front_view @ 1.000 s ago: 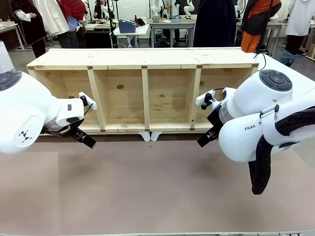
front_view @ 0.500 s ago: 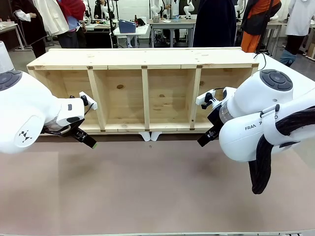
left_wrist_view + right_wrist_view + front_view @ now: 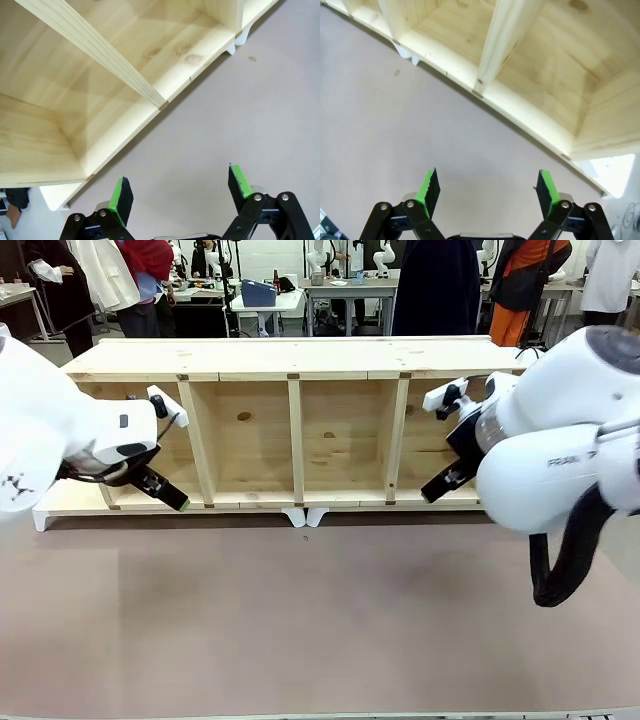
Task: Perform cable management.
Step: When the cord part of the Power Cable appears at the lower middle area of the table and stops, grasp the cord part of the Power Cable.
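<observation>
- Long wooden shelf (image 3: 297,358) lies across the far half of the brown table (image 3: 320,620). Its four open compartments face the near side.
- Two small white feet (image 3: 305,517) show under the shelf's near edge, at the middle.
- Left gripper (image 3: 165,495) hangs at the near edge of the leftmost compartment. In the left wrist view (image 3: 180,192) its green pads stand wide apart with only bare table between them.
- Right gripper (image 3: 440,485) hangs at the near edge of the rightmost compartment. In the right wrist view (image 3: 488,192) the fingers are spread wide and hold nothing.
- Cable: cannot tell where it lies.
- People stand beyond the table's far side.
</observation>
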